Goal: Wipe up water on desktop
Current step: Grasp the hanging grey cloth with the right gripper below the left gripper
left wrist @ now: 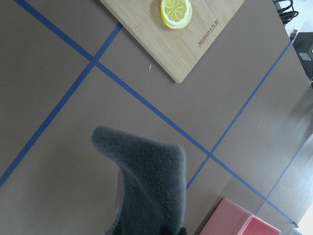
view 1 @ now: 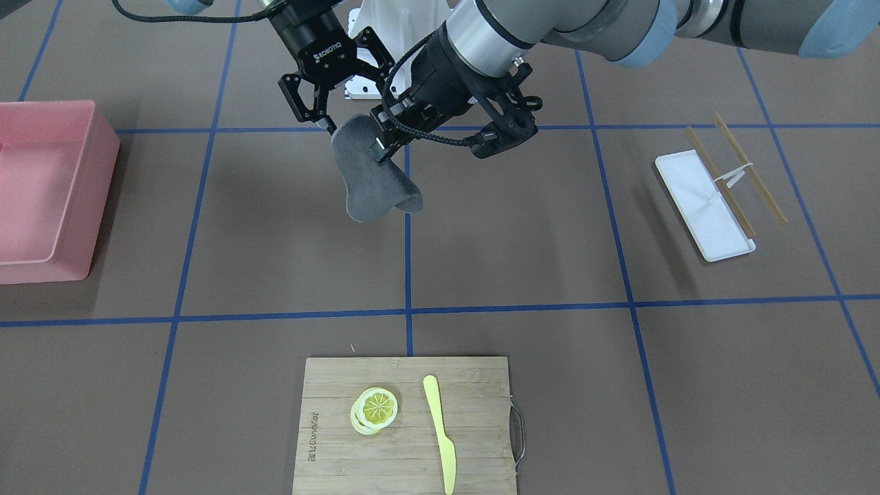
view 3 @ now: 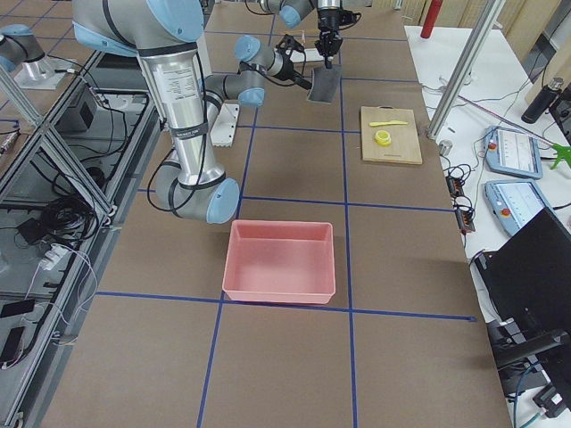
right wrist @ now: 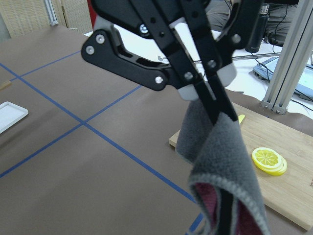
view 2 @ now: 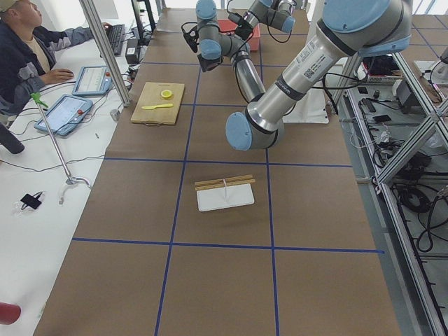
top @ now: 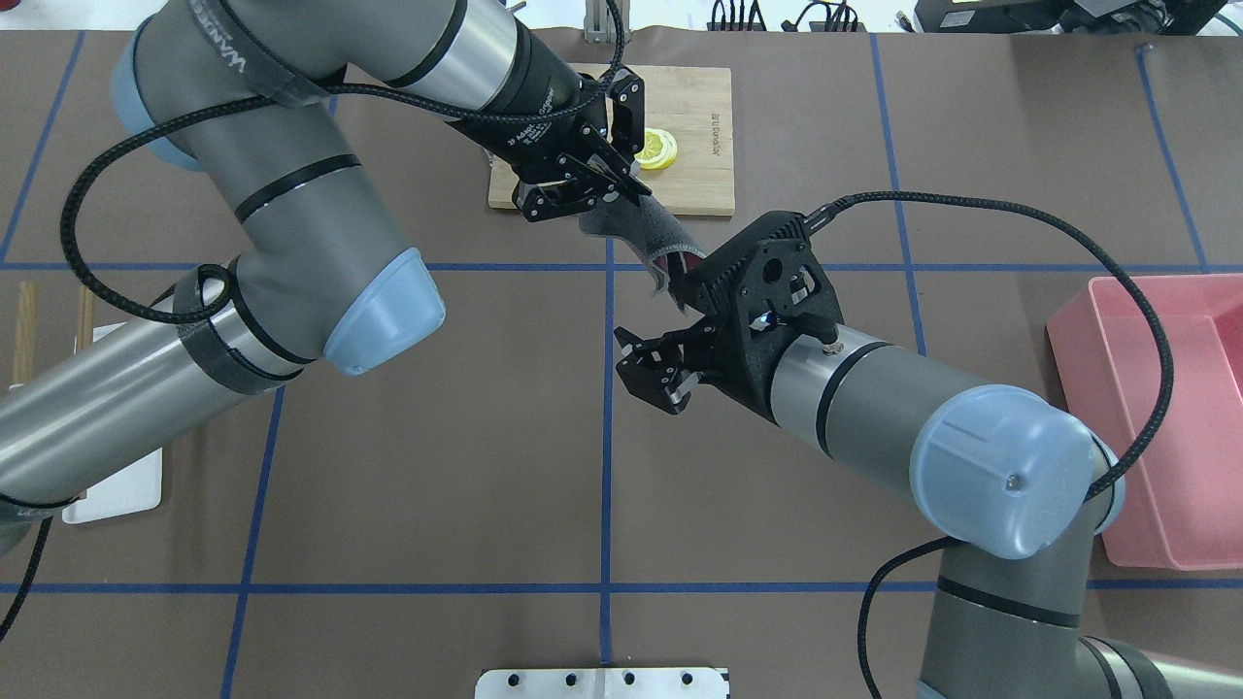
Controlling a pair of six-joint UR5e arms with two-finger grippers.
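Observation:
The brown desktop (view 1: 515, 227) with blue tape lines fills every view; I see no water patch on it. A grey cloth (view 1: 375, 185) with a pink inner side hangs in the air above the desktop's middle. My left gripper (view 1: 381, 144) is shut on its upper edge, which also shows in the overhead view (top: 621, 189) and the right wrist view (right wrist: 220, 115). The cloth (left wrist: 146, 181) droops below it, off the surface. My right gripper (view 1: 354, 96) is open, close beside the cloth's top, one finger (view 1: 327, 125) at its edge.
A bamboo cutting board (view 1: 405, 426) with a lemon slice (view 1: 375, 407) and a yellow knife (view 1: 440, 433) lies at the far side. A pink bin (view 1: 41, 192) stands on my right. A white tray (view 1: 705, 206) with chopsticks lies on my left.

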